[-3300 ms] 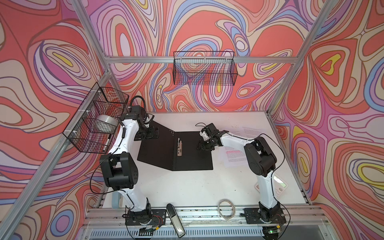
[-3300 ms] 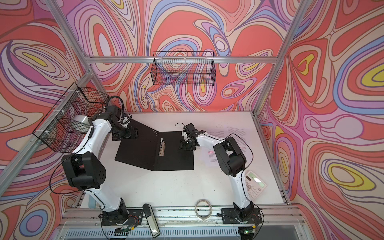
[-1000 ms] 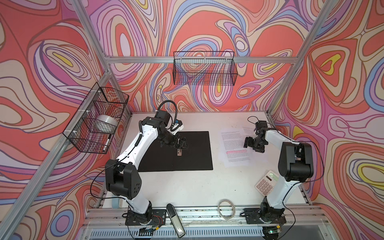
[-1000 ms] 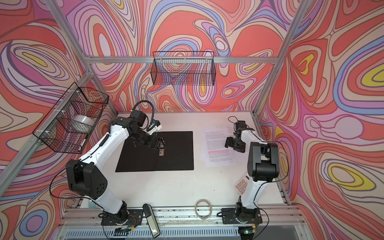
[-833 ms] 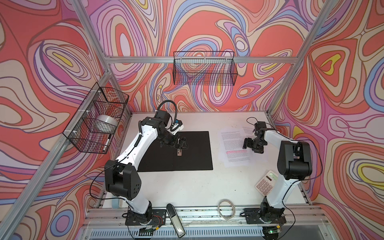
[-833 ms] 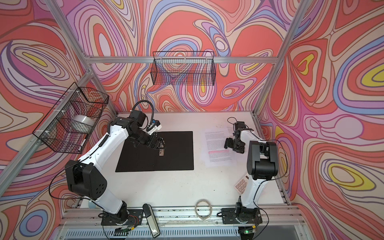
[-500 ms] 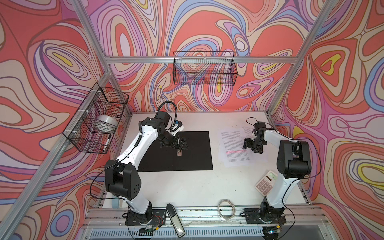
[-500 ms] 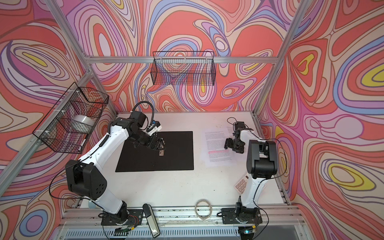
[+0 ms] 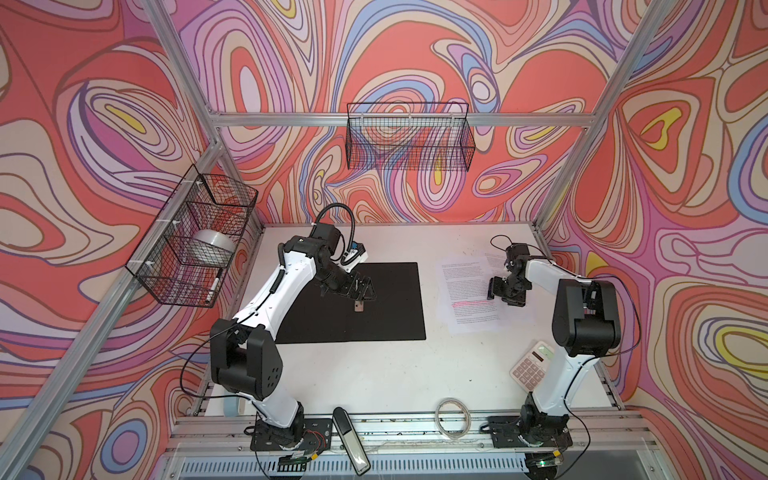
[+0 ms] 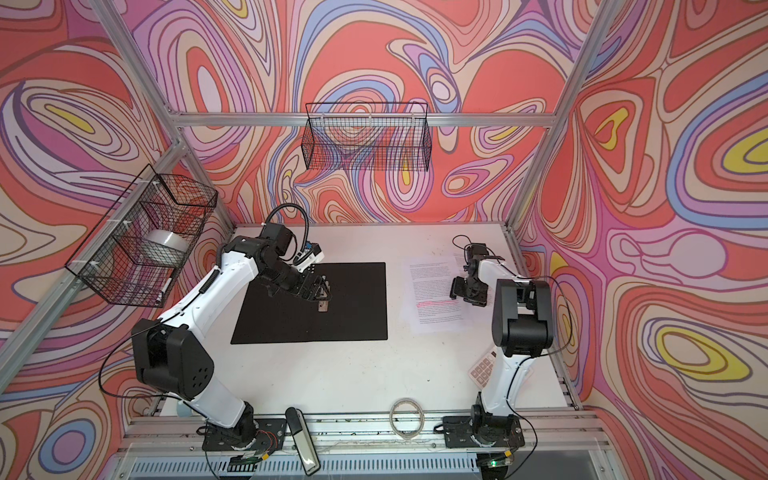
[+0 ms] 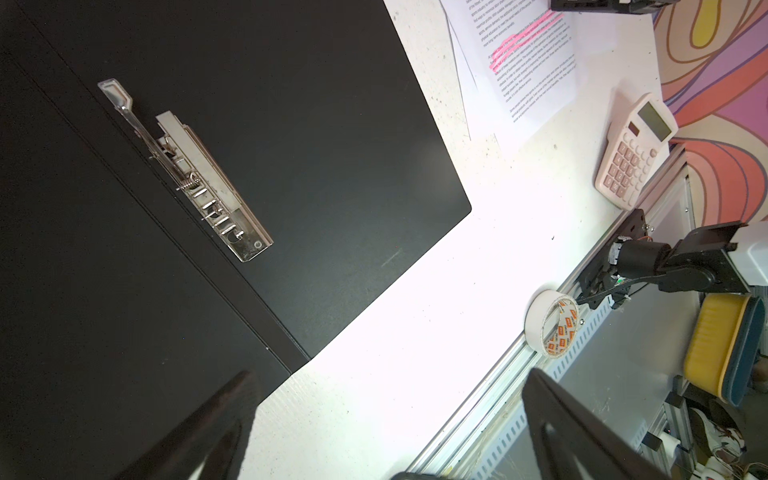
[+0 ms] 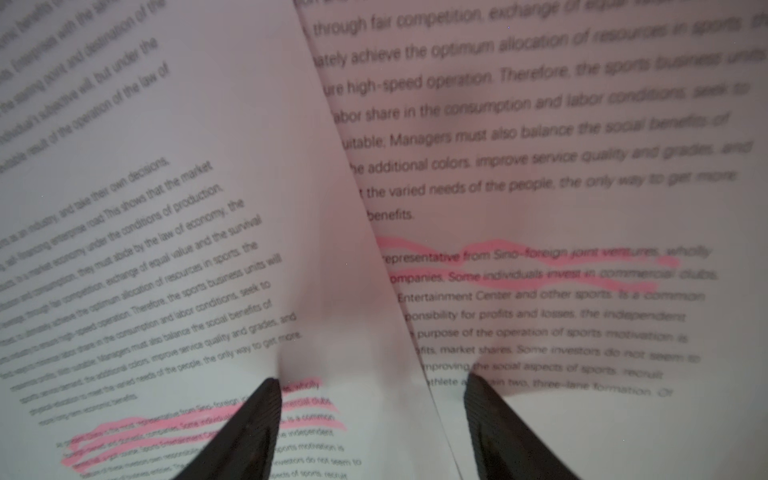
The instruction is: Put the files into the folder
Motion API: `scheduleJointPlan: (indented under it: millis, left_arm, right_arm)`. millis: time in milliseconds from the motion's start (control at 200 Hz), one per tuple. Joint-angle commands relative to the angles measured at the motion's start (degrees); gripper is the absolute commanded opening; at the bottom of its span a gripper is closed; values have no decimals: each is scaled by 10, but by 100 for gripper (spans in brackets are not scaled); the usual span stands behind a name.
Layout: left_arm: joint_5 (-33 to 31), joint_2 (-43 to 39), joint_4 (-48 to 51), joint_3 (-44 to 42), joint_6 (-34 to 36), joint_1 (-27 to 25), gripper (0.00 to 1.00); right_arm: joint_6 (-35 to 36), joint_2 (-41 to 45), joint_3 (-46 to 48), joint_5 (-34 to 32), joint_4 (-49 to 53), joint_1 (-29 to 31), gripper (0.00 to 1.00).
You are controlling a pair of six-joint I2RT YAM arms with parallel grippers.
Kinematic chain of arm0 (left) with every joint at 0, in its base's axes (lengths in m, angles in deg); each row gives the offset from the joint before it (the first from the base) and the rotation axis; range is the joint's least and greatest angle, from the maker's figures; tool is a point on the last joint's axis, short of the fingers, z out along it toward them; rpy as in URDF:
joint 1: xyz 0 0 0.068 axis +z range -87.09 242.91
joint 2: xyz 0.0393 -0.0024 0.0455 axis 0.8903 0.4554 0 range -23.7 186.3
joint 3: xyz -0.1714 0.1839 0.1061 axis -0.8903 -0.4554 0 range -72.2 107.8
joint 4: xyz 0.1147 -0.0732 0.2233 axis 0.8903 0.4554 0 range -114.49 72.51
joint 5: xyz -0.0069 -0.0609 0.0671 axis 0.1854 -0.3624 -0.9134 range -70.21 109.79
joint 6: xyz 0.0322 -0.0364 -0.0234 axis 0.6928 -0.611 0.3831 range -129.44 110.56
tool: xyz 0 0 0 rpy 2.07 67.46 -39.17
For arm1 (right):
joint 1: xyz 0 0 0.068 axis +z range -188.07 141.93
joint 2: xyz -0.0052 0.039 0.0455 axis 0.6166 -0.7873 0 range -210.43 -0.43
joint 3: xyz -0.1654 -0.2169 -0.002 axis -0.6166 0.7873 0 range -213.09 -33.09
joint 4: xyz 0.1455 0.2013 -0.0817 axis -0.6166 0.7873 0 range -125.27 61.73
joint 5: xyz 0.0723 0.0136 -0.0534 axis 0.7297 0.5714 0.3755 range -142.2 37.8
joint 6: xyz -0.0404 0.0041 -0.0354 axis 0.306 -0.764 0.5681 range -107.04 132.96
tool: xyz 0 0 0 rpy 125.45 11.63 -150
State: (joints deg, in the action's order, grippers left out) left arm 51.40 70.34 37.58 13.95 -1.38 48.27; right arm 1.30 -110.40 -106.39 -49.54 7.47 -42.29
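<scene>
A few seconds ago the folder [image 9: 386,307] had its left flap tilted up, with both grippers at its edges. Now it lies flat and open on the table [image 9: 374,374], black inside upward, left of centre. The left gripper [image 9: 362,291] has moved from the folder's far left corner to hang over the metal clip [image 11: 208,183] at the spine, fingers spread wide and holding nothing. The right gripper [image 9: 496,291] has crossed from the folder's right edge to the papers [image 9: 465,291], which lie flat on the right of the table, well apart from the folder. Over the last second it has crept a little further left across them. Its fingers [image 12: 249,424] are apart with the tips down on the paper: one on the upper sheet, one on the sheet below, the upper sheet's edge running between them, nothing pinched. Counted: one folder with one clip; at least two overlapping sheets, both with pink highlighting, though I cannot tell if there is a third; one calculator [image 9: 532,365] near right; one tape roll [image 9: 453,417] at the near edge; two wire baskets, one on the far wall [image 9: 409,141] and one on the left wall [image 9: 195,241].
</scene>
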Motion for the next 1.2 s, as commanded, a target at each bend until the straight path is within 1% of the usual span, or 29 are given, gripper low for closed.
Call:
scheduleJointPlan:
  millis: [0,165,416,586,726,906,1192]
  left_arm:
    - [-2,-11,-2,-5,21,-2,100]
    - [-1,-10,-3,-6,26,-2,100]
    - [-4,-9,-4,-6,32,-2,100]
    - [-3,-5,-5,-5,33,-2,100]
    - [-3,-2,-5,-4,31,-2,100]
    - [-6,-3,-4,-4,31,-2,100]
    - [-9,-5,0,2,31,-2,100]
  right_arm:
    - [-11,3,-1,-47,31,21,75]
    - [-19,-5,0,-52,36,41,76]
    - [-31,-13,14,-49,27,46,75]
    - [-34,-16,25,-61,17,46,71]
    - [-34,-16,32,-61,10,46,66]
    - [-35,-9,35,-67,8,46,55]
    - [-35,27,35,-75,11,46,52]
